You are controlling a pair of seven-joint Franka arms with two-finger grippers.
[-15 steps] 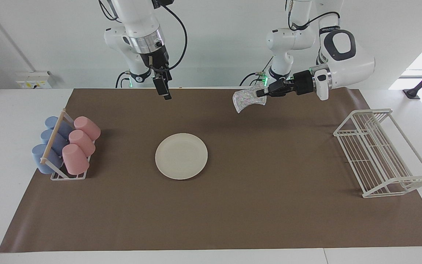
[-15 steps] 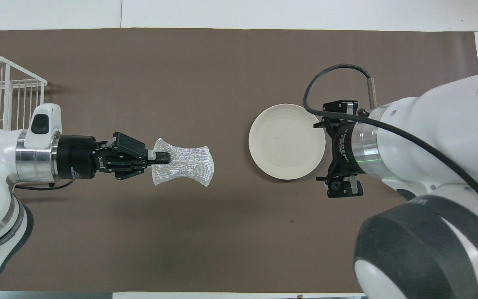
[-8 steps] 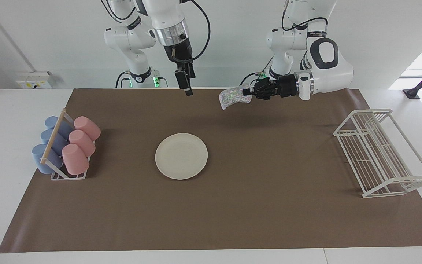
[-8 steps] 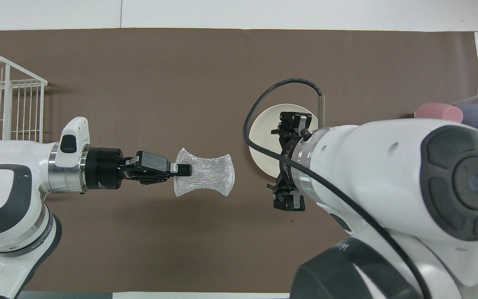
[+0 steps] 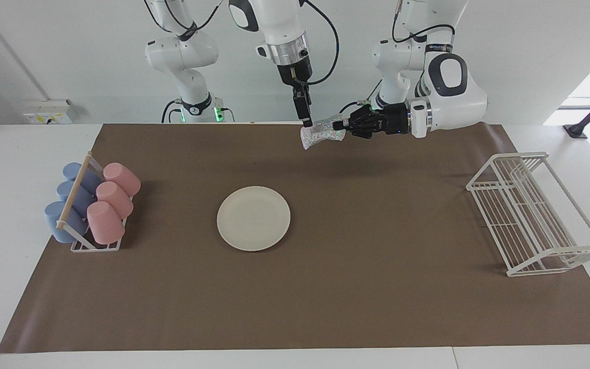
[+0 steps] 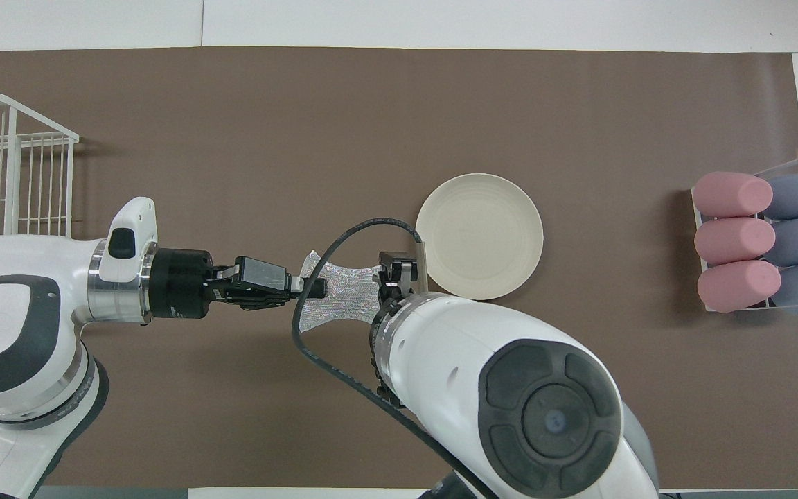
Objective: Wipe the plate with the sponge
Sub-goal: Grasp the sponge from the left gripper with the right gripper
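Landmark: the plate [image 5: 253, 218], which lies flat on the brown mat [image 5: 325, 307] about midway along the table, its cream face bare.

Nearer to the robots than the plate, both grippers are up in the air over the middle of the mat. The left gripper [image 5: 346, 124] reaches in sideways from the left arm's end, its fingers pinched shut on one edge of the sponge [image 5: 321, 135]. The sponge hangs off the fingertips as a wrinkly silver pad, clear of the mat and not touching the plate; in the overhead view it shows beside the plate's edge, toward the left arm's end [image 6: 343, 290]. The right gripper [image 5: 307, 122] points straight down with its tip right at the free end of the sponge. Its fingers are open, but whether it touches the sponge I cannot tell; in the overhead view the right arm's own body covers most of that end.

Level with the plate, at the right arm's end of the mat, a small rack [image 5: 95, 245] holds three pink cups [image 5: 113, 202] and three blue cups [image 5: 80, 204] lying on their sides. At the left arm's end, well apart from the plate, stands a white wire dish rack [image 5: 533, 215].

Farther from the robots than the plate there is only bare mat.
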